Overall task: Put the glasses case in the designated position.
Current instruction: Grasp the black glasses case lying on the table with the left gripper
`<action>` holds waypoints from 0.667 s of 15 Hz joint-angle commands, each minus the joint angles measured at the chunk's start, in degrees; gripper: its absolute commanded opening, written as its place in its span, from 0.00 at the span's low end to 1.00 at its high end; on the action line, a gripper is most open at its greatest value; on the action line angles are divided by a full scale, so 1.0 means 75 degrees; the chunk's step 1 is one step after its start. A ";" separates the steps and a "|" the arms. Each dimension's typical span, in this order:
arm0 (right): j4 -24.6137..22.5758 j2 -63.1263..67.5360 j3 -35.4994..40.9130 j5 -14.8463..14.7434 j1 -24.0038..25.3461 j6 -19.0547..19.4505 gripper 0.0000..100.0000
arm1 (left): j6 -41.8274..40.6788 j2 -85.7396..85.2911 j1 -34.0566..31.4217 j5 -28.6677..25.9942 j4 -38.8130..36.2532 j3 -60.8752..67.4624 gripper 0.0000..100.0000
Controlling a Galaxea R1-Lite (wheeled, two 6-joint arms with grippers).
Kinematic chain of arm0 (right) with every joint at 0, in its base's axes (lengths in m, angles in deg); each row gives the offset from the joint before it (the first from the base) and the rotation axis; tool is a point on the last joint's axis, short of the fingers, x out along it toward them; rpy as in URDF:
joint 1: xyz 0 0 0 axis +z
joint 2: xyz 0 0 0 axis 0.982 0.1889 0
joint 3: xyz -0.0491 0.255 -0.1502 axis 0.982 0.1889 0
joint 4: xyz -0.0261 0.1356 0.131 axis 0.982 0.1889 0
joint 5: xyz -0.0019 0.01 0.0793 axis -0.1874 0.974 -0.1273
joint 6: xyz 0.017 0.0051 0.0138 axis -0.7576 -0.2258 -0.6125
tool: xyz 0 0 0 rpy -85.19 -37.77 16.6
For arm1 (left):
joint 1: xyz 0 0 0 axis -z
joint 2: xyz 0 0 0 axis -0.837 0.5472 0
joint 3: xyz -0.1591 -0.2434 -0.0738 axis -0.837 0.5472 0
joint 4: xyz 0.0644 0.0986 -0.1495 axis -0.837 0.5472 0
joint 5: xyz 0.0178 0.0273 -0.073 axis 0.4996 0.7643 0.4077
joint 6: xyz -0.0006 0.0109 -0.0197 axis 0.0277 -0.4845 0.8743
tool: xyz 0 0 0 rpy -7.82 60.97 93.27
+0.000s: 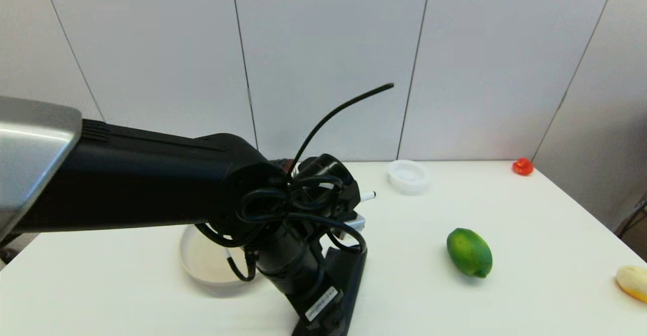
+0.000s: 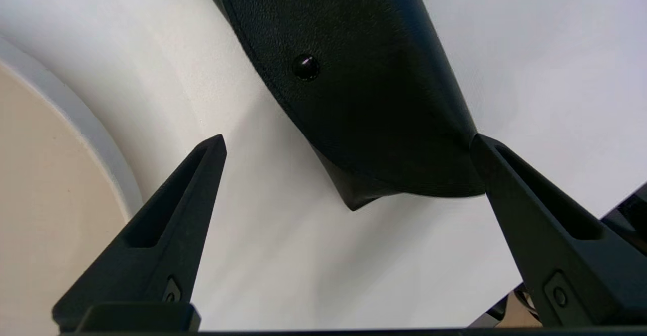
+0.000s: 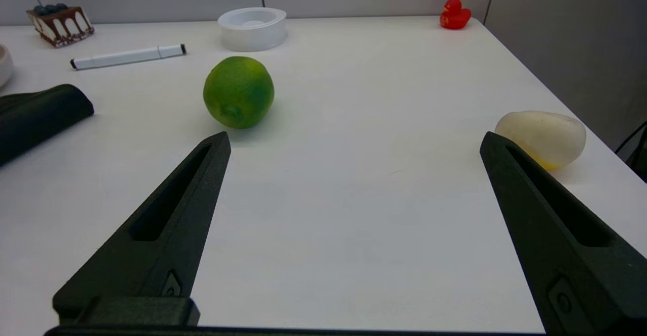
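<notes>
The glasses case (image 2: 364,83), matte black with a small stud, lies on the white table beside the beige plate (image 2: 45,194). My left gripper (image 2: 348,139) hangs over the case's end, open. One fingertip (image 2: 480,146) is right at the case's edge; the other stands apart from it over bare table. In the head view my left arm reaches down over the case (image 1: 349,275) and hides the fingers. The case's rounded end (image 3: 45,111) also shows in the right wrist view. My right gripper (image 3: 355,136) is open and holds nothing, low over the table. No mark for the designated position shows.
A green lime (image 1: 469,252) lies right of the case. Farther back are a white round dish (image 1: 408,176), a white marker (image 3: 126,57), a cake slice (image 3: 60,22) and a red duck (image 1: 522,166). A pale yellow lump (image 1: 633,281) sits near the right edge.
</notes>
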State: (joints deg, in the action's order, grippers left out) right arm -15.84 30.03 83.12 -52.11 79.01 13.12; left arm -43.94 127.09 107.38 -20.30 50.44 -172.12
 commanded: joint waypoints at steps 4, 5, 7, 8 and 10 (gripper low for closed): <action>0.0000 0.0000 0.0000 -0.0003 0.0001 0.0000 1.00 | 0.0201 0.0247 0.0209 0.0321 0.0043 -0.0041 1.00; 0.0000 0.0000 0.0000 -0.0003 0.0001 0.0000 1.00 | 0.0190 0.0223 0.0220 0.0321 0.0031 -0.0041 1.00; 0.0000 0.0000 0.0000 -0.0003 0.0001 0.0000 1.00 | 0.0178 0.0211 0.0256 0.0321 0.0031 -0.0041 1.00; 0.0000 0.0000 0.0000 -0.0003 0.0001 0.0000 1.00 | 0.0166 0.0200 0.0267 0.0321 0.0031 -0.0029 1.00; 0.0000 0.0000 0.0000 -0.0003 0.0001 0.0000 1.00 | 0.0154 0.0211 0.0314 0.0332 0.0031 -0.0029 1.00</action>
State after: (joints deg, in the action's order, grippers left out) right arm -15.84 30.03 83.12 -52.13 79.01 13.12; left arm -42.76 128.73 109.39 -17.85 50.45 -172.41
